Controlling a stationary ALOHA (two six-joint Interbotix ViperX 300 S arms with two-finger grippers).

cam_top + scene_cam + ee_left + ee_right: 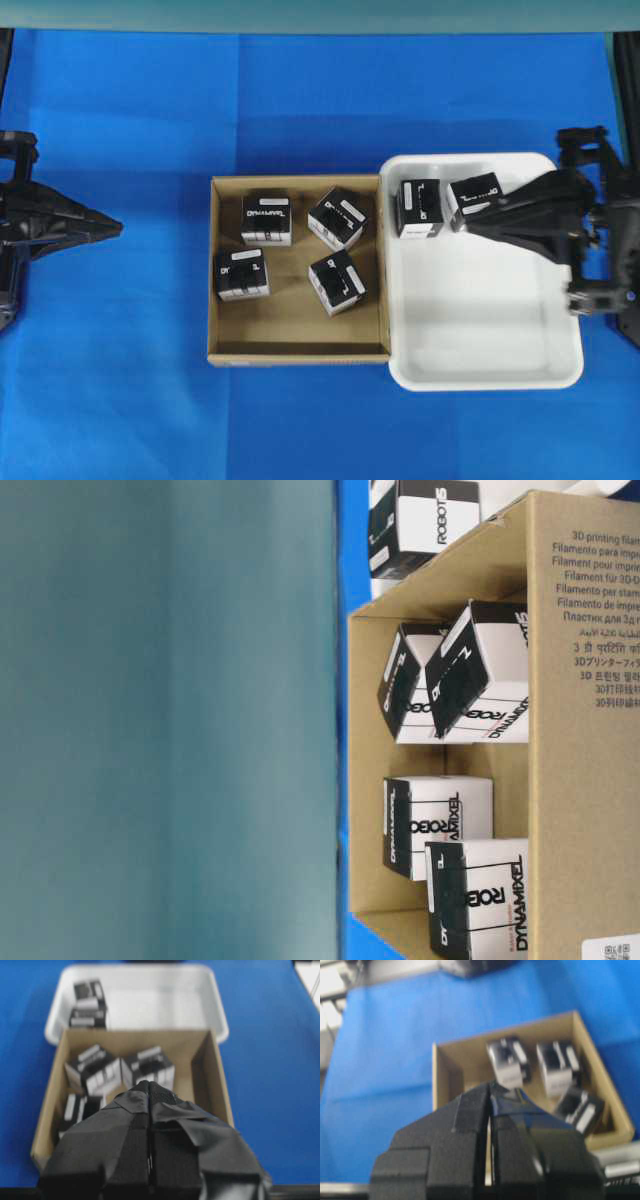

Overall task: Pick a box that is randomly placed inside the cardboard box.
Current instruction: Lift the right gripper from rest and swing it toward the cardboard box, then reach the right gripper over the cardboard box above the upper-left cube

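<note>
right fingers (468,222) – pressed together, empty, over the tray (540,372) beside two cartons. left fingers (112,228) together, idle. four boxes (337,218) in the cardboard box (298,350), packed near each other – risk: closed or wide fingers nudging a neighbour, or the wall.

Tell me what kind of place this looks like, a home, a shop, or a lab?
Most likely a robotics lab bench. A blue cloth covers the table, two robot arms face each other across it, left pincer and right pincer, and identical black cartons sit in a cardboard box and a white tray.
</note>
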